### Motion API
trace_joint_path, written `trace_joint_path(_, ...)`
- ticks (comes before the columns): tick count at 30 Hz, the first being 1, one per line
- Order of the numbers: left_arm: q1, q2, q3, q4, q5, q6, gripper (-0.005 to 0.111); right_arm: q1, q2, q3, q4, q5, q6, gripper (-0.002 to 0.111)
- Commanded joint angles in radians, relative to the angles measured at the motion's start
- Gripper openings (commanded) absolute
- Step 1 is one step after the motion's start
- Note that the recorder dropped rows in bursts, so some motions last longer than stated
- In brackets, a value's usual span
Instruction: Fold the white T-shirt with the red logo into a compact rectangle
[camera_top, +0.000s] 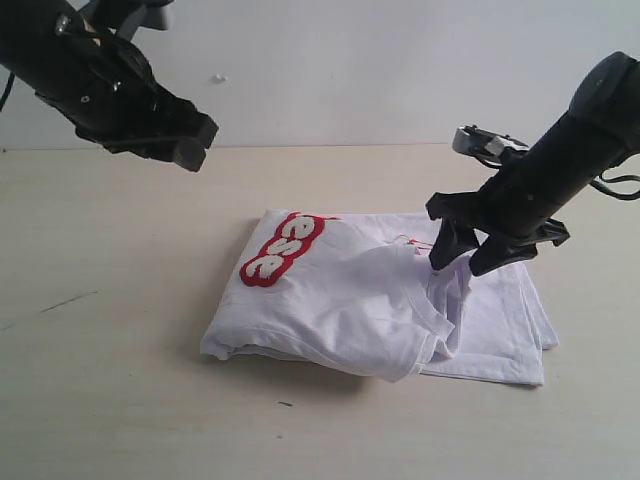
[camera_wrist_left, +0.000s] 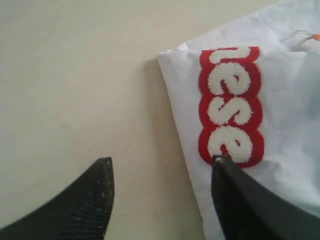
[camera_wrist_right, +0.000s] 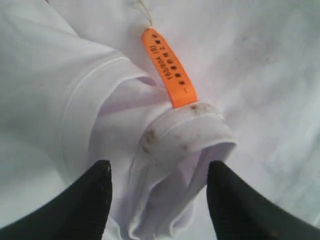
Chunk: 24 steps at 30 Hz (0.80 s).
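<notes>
The white T-shirt lies partly folded on the table, rumpled in the middle. Its red logo with white letters shows on the far left corner, and the red logo is right of the middle in the left wrist view beside the shirt's edge. My left gripper hangs open high above the table, left of the shirt, with nothing in it. My right gripper stands open over the shirt's right half, with a raised fold of cloth between its spread fingers. An orange neck tag lies just beyond.
The pale wooden table stretches bare to the left and front of the shirt. A white wall rises behind it. The flat lower layer of the shirt sticks out at the right.
</notes>
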Motion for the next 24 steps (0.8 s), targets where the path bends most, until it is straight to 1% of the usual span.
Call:
trace_joint_path(1, 0.003, -0.012, 0.027, -0.046, -0.070, 0.012, 0.056, -0.001, 0.003, 0.004, -0.017, -0.011, 0.012, 0.056)
trace_joint_path(5, 0.003, -0.012, 0.027, -0.046, -0.059, 0.013, 0.056, -0.001, 0.005, 0.004, -0.053, -0.011, 0.039, 0.056)
trace_joint_path(9, 0.003, -0.012, 0.027, -0.052, -0.052, 0.013, 0.056, -0.001, 0.005, 0.004, -0.195, -0.016, 0.160, 0.056)
trace_joint_path(10, 0.003, -0.012, 0.027, -0.051, -0.052, 0.013, 0.056, -0.001, 0.005, 0.004, -0.201, -0.013, 0.169, 0.056)
trace_joint_path(12, 0.003, -0.012, 0.027, -0.051, -0.052, 0.013, 0.056, 0.001, 0.005, 0.004, -0.154, -0.011, 0.141, 0.056)
trace_joint_path(15, 0.003, -0.012, 0.027, -0.051, -0.052, 0.013, 0.056, 0.001, 0.024, 0.004, 0.019, 0.017, 0.003, 0.056)
trace_joint_path(17, 0.003, -0.012, 0.027, -0.054, -0.052, 0.013, 0.056, 0.001, 0.040, 0.004, 0.089, 0.034, -0.047, 0.056)
trace_joint_path(24, 0.003, -0.012, 0.027, -0.054, -0.052, 0.013, 0.056, 0.001, 0.087, 0.004, 0.136, 0.038, -0.086, 0.056)
